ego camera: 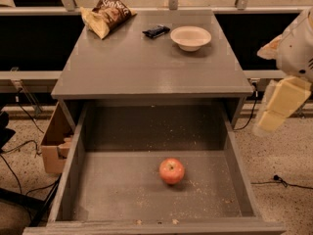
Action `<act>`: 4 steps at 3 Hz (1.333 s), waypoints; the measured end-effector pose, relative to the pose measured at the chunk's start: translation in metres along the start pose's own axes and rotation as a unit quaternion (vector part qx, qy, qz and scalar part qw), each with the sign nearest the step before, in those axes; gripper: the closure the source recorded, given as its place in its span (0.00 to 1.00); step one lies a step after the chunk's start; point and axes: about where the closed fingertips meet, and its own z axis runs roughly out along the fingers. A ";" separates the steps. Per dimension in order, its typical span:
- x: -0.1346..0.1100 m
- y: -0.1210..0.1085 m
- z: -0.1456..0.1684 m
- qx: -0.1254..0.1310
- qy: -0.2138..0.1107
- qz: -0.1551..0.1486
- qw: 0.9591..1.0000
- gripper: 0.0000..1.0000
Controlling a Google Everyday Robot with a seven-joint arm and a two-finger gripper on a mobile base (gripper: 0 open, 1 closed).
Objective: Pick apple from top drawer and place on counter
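One apple (171,171) sits alone on the speckled bottom of the drawer (115,195), a little right of its middle and about midway between its front edge and its back wall, touching none of the sides. That drawer is pulled wide open. Directly above its back part is the grey counter (146,65), and on the counter's far side, well behind the drawer, lie a crumpled snack bag (107,14) at the left, a small dark packet (156,31) and a shallow cream bowl (190,37) at the right. Beside the drawer's left wall stands an open cardboard box (51,141) on the floor. Off the drawer's right side, higher than its rim and well apart from the apple, hangs the robot's pale gripper (281,104), holding nothing; I cannot tell whether it is spread or closed.
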 end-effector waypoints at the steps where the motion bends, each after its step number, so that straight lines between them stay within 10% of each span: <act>1: -0.009 0.025 0.061 -0.033 -0.076 0.026 0.996 0.00; 2: -0.037 0.052 0.131 -0.074 -0.180 0.037 0.980 0.00; 3: -0.067 0.075 0.186 -0.094 -0.285 0.046 0.953 0.00; 4: -0.108 0.083 0.233 -0.087 -0.386 0.056 0.916 0.00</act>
